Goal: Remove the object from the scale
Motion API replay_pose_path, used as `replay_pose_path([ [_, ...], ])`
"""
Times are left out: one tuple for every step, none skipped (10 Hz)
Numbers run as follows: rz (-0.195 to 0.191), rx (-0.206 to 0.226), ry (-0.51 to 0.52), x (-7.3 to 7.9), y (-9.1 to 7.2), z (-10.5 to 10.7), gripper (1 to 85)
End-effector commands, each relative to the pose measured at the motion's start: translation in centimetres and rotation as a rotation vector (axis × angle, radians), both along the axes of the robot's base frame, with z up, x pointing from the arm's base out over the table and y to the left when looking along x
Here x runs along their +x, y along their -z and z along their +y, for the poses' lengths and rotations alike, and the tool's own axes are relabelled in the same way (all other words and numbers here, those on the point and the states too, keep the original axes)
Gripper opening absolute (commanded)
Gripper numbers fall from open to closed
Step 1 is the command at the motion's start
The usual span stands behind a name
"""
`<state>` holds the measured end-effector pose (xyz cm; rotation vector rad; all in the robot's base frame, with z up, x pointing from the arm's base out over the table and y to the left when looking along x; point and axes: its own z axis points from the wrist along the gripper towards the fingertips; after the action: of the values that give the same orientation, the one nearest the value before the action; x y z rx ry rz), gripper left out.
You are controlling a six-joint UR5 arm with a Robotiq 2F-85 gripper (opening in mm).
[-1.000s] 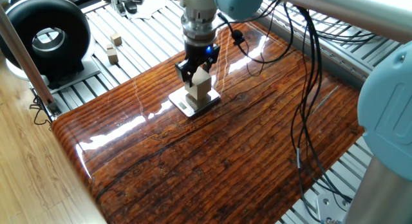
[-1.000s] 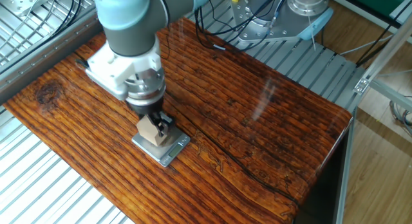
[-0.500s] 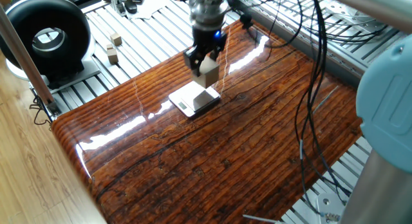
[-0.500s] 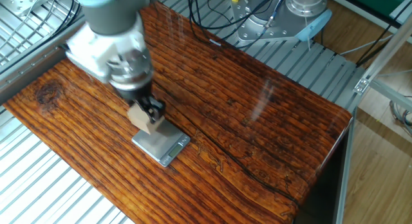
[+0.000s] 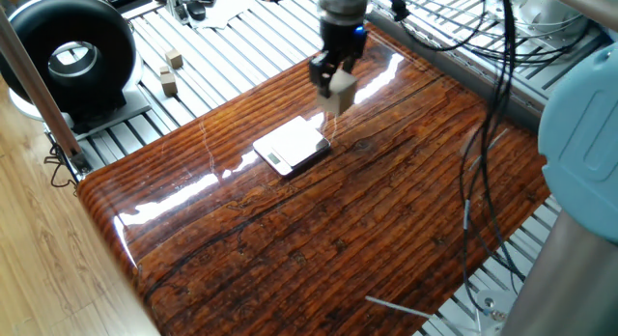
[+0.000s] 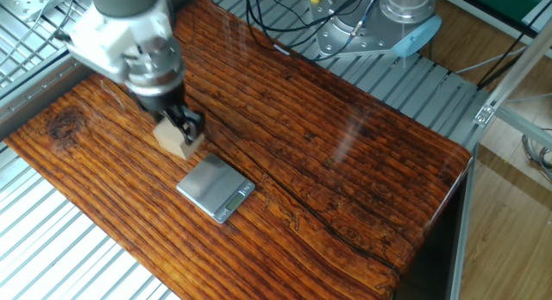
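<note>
Item: wooden cube (image 5: 337,93) being held clear of the scale (image 5: 292,145).
The cube is being clamped between the closed jaws of the gripper (image 6: 179,130), beside the scale's far edge, above the bench (image 6: 362,153).

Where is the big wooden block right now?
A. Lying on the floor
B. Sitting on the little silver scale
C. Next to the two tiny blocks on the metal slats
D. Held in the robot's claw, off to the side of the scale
D: the claw grips the wooden block beside the scale, whose top is bare.
</note>
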<state>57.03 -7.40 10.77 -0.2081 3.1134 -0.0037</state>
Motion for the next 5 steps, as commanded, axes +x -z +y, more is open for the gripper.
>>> replay_pose_path([
  [-0.027,-0.013,-0.029,-0.5,1.4,-3.0,40.0],
  [-0.036,-0.02,-0.034,-0.1,2.2,-3.2,40.3],
  [-0.038,-0.021,-0.037,0.1,2.8,-3.1,41.0],
  [-0.037,-0.01,-0.029,0.2,3.1,-2.7,42.3],
  [-0.041,0.005,-0.036,0.4,3.3,-2.3,43.3],
])
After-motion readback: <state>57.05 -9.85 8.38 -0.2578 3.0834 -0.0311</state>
